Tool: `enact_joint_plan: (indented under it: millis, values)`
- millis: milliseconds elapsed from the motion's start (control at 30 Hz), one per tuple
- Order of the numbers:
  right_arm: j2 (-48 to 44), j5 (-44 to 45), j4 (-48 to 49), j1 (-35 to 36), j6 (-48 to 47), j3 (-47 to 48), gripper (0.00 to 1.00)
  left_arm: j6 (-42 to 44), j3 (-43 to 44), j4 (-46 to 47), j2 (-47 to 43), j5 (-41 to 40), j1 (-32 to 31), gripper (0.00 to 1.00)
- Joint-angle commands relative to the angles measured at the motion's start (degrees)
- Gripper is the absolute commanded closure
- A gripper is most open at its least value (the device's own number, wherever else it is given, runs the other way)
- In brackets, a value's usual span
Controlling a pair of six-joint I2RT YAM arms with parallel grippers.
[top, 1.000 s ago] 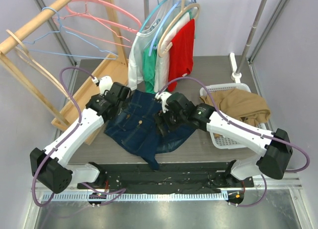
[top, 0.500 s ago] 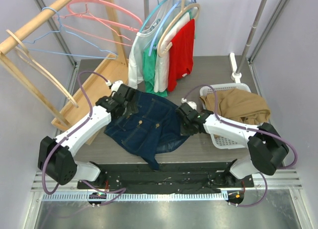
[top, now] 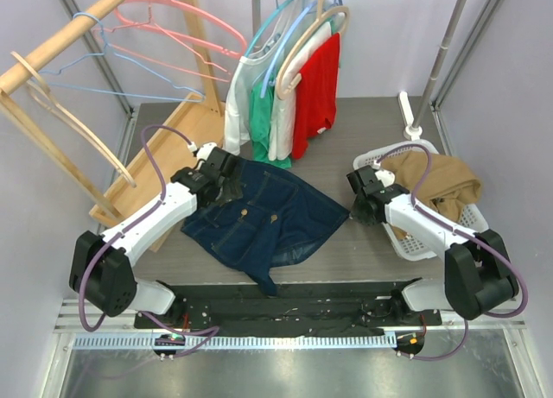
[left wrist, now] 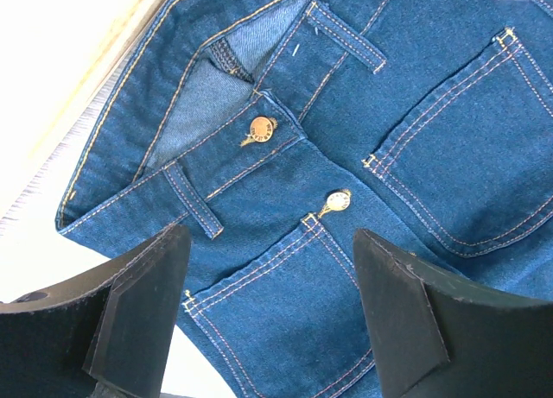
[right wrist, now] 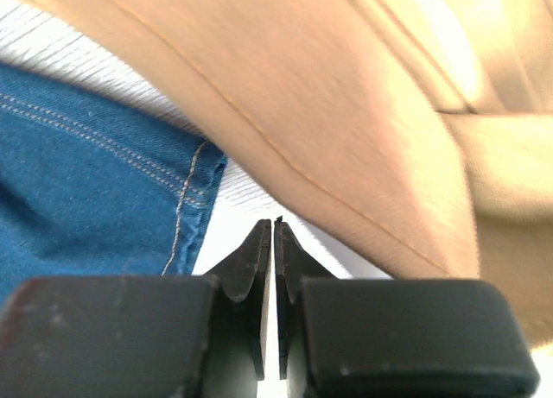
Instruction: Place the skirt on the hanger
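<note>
Though illegible, stamped marks on skirt [left wrist: 432,113] buttons [left wrist: 259,129]; left tool [left wrist: 270,243] agape, right tool [right wrist: 274,236] closed, empty.

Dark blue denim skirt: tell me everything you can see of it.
The dark blue denim skirt lies spread, slightly rumpled, on the grey table, on no hanger. Orange stitching, belt loops, patch pockets and three brass buttons show on its front; waistband toward the far left. The open left gripper hangs over the buttoned front; contact cannot be told. The shut right gripper sits beside one edge, holding nothing.
</note>
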Motion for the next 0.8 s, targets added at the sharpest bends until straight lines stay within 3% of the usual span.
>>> enact_joint_plan:
  millis: [0,167,233,500,767]
  values:
    - [0.8,-3.4,3.2,0.5,-4.0,3.8,0.86,0.2,-0.1,1.0,0.1,-0.6,0.2,0.20]
    - [2.3,-9.0,6.1,4.4,-5.5,6.5,0.68,0.3,-0.4,0.6,0.3,-1.3,0.2,0.20]
    - [3.5,-9.6,6.2,6.8,-5.4,8.2,0.66,-0.1,-0.5,0.4,0.8,-1.2,0.2,0.20]
    - [15.9,-12.2,5.8,10.2,-4.4,12.6,0.68,-3.1,-3.6,-0.2,2.2,-0.2,0.3,0.20]
    - [28.1,-4.1,0.8,7.6,-8.7,22.6,0.69,-7.0,-8.8,0.2,1.3,1.8,1.5,0.20]
